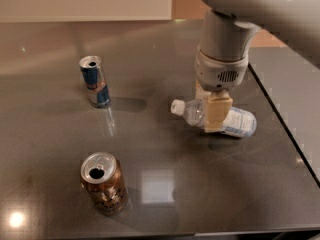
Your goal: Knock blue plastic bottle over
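Dark glossy table [165, 59], blue plastic bottle [240, 124] on its side, blue-silver can [94, 81], brown can [105, 183], gripper [211, 113] over bottle

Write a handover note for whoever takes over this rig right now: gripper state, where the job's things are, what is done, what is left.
Gripper: low over the right side of the table, at the middle of the blue plastic bottle.
Bottle: lying on its side on the table, white cap pointing left.
Blue-silver can and brown can: upright to the left, apart from the bottle.
Done: the bottle is down.
Left: probably only lifting the gripper clear without rolling the bottle.
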Available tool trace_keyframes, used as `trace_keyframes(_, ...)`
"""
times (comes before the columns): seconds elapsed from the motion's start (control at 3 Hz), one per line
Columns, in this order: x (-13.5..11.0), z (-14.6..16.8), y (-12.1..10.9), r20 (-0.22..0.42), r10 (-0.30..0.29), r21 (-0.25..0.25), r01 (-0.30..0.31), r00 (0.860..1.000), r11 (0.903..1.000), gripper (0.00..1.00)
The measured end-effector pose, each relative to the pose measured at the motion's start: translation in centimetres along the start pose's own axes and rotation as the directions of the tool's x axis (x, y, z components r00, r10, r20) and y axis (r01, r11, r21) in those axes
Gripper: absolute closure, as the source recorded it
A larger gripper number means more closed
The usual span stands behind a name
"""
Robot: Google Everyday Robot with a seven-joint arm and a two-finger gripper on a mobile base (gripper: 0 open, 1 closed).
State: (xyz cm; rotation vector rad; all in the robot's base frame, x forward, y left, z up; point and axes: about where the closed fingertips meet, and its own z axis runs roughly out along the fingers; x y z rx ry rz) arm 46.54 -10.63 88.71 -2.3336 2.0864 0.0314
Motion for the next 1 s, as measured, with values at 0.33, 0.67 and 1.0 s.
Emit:
trace_keyframes(0.33, -0.6, 1.0, 0.4, -0.008, -0.032, -0.015, 0.032, 0.999, 0.9994, 0.13)
trace_keyframes(0.67, -0.7, 2.0, 0.5, 0.027, -0.041, -0.006, 0.041, 0.999, 0.9991, 0.0)
trace_keyframes(1.0, -0.7, 2.0, 0.5, 0.027, -0.041, -0.006, 0.041, 0.999, 0.9991, 0.0)
